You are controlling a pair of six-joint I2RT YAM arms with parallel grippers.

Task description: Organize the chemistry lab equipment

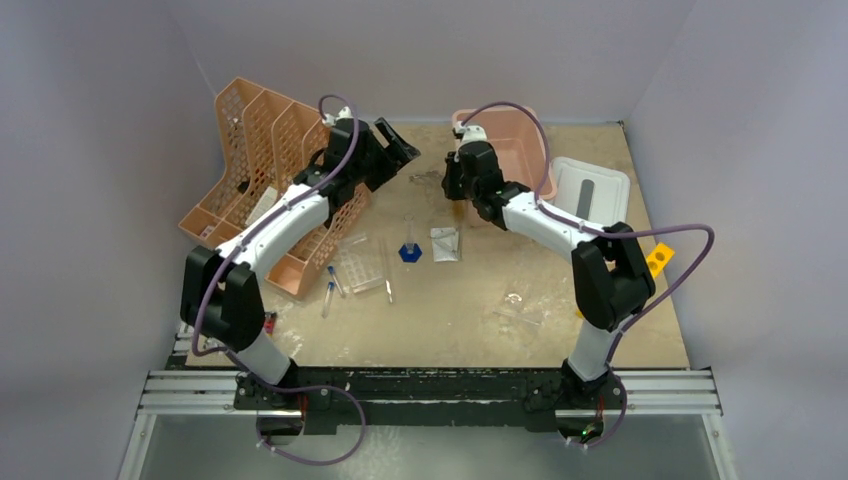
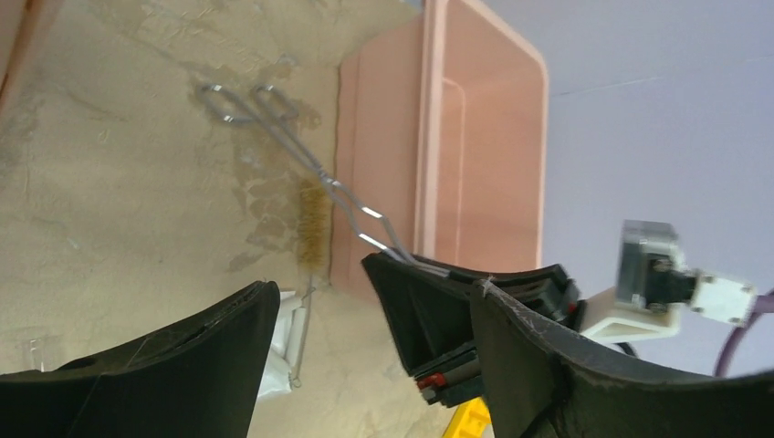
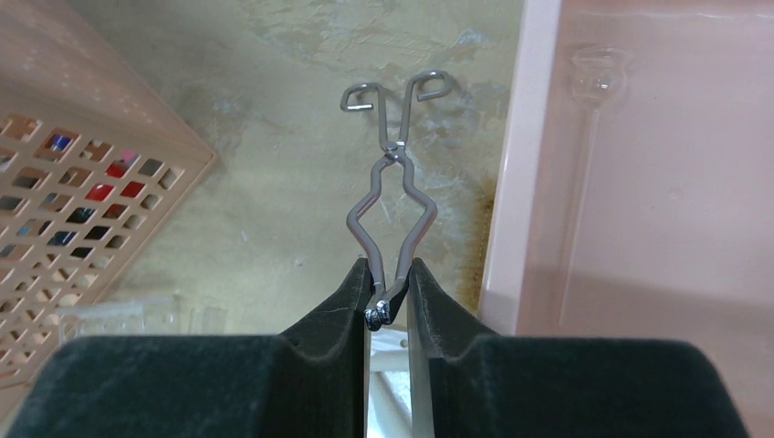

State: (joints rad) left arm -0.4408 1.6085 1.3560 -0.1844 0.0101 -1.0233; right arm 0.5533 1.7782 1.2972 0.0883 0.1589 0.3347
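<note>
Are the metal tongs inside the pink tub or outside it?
Outside. The right gripper pinches the tongs by their tips, over the table, beside the pink tub wall.

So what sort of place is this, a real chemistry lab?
More likely a robot practice booth than a working lab: plain walls close in a worn table, a left arm and right arm are bolted at its edge, and the blue-based flask, clear tube rack and metal forceps look like props.

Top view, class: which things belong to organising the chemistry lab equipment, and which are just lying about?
Job: forceps in the right gripper; flask; tube rack; blue-capped tubes; clear dish.
Lying about: orange file organiser; white tray; yellow block.
</note>
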